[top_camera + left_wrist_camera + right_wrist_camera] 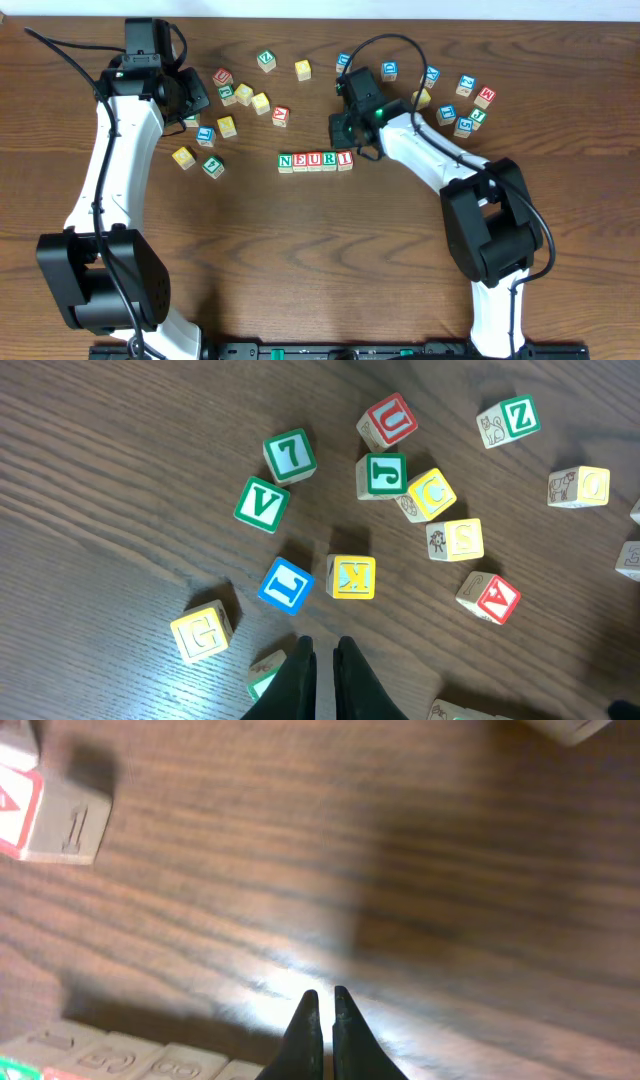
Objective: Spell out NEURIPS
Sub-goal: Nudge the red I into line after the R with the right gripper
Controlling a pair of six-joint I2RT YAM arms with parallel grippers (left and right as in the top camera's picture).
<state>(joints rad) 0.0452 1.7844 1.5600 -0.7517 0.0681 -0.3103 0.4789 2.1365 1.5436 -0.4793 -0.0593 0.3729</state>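
Five cubes reading N, E, U, R, I stand in a row (316,161) at the table's middle; their edges show at the bottom left of the right wrist view (110,1060). My right gripper (338,130) (325,998) is shut and empty, just above the row's right end, over bare wood. My left gripper (197,105) (325,648) is shut and empty among the loose cubes at the upper left. A yellow S cube (455,540) (261,102) lies there. I cannot make out a P cube.
Ahead of the left fingers lie a yellow K (352,577), blue L (286,584), yellow G (203,630), green V (262,503), green J (382,475) and a spare red U (388,422). More loose cubes (466,85) lie at the upper right.
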